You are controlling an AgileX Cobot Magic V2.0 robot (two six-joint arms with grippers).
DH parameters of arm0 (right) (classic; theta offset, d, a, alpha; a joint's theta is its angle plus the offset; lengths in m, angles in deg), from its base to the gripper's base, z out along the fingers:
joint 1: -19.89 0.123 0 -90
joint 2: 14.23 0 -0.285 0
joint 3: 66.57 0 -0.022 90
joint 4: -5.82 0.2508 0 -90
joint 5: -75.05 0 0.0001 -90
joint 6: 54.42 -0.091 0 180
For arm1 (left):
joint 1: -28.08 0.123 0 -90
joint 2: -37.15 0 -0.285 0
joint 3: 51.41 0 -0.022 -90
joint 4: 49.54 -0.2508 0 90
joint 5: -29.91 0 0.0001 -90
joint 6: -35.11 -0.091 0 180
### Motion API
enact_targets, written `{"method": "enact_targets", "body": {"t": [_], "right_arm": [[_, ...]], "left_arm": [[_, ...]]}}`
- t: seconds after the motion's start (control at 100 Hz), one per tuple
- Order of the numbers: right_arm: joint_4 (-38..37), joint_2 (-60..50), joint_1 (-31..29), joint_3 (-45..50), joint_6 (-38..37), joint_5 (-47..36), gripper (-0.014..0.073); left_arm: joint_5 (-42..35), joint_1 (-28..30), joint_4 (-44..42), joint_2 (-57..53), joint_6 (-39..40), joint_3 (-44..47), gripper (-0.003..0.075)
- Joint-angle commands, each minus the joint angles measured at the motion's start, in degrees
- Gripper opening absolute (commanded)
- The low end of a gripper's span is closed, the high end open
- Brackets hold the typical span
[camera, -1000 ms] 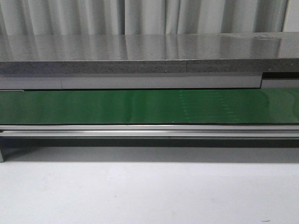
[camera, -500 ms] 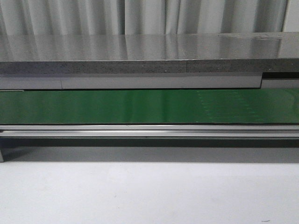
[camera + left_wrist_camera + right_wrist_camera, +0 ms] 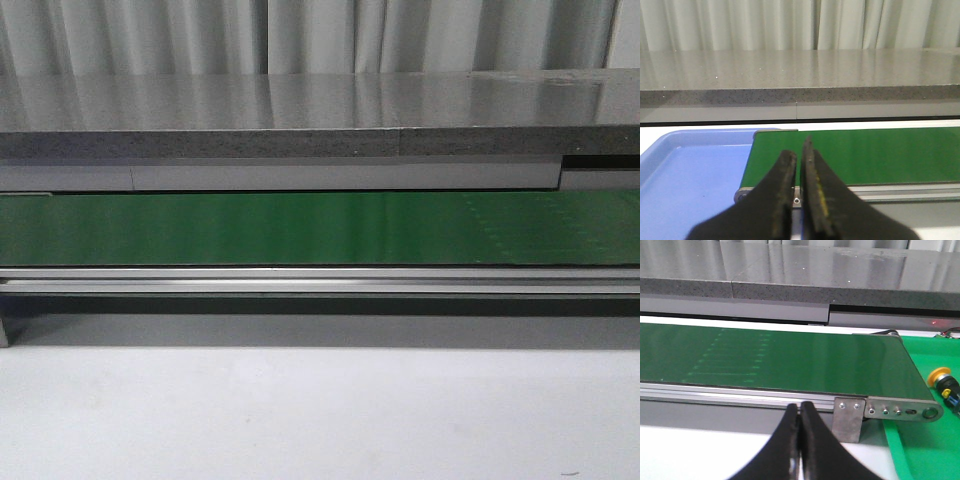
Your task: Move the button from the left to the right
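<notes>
- Front view: I see only the green conveyor belt [image 3: 300, 228] running across the frame, its aluminium side rail [image 3: 320, 280] along the near edge, a grey speckled counter [image 3: 300, 115] behind it and pale curtains [image 3: 300, 35] at the back. The white tabletop [image 3: 320, 420] lies in front. Neither arm shows in this view.
- Left wrist view: the left gripper [image 3: 800, 165] hangs over the end of the belt [image 3: 865, 155], where the belt meets a blue tray [image 3: 670, 150]. Its two dark fingers [image 3: 785, 185] stand nearly together, with only a thin slit between the tips, and I see nothing held between them.
- Right wrist view: the right gripper [image 3: 799, 412] sits near the belt's side rail [image 3: 740, 392], close to the metal end bracket [image 3: 849, 417]. Its fingers [image 3: 812, 440] are pressed tip to tip, with nothing in them.
- The button [image 3: 942, 382] lies in a green tray [image 3: 920, 450] just past the belt's end roller, at the edge of the right wrist view. I see its yellow-orange cap and a dark body behind it, tipped on its side; part of it is cut off by the frame edge.
- The button is well apart from the right gripper, with the belt's end bracket between them.
- Faint dotted marks [image 3: 735, 357] show on the belt surface in the right wrist view.
</notes>
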Motion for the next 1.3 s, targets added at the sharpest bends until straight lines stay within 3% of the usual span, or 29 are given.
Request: {"method": "enact_targets", "body": {"t": [0.0, 1.29], "right_arm": [[-0.21, -1.01, -0.06, 0.06, -0.01, -4.56, -0.0068], [-0.21, -1.01, -0.06, 0.06, -0.01, -4.55, -0.0068]], "left_arm": [[-5.98, -0.45, -0.01, -2.11, 0.64, 1.34, 0.0005], [-8.05, -0.45, 0.66, -2.11, 0.68, 2.41, 0.0005]]}}
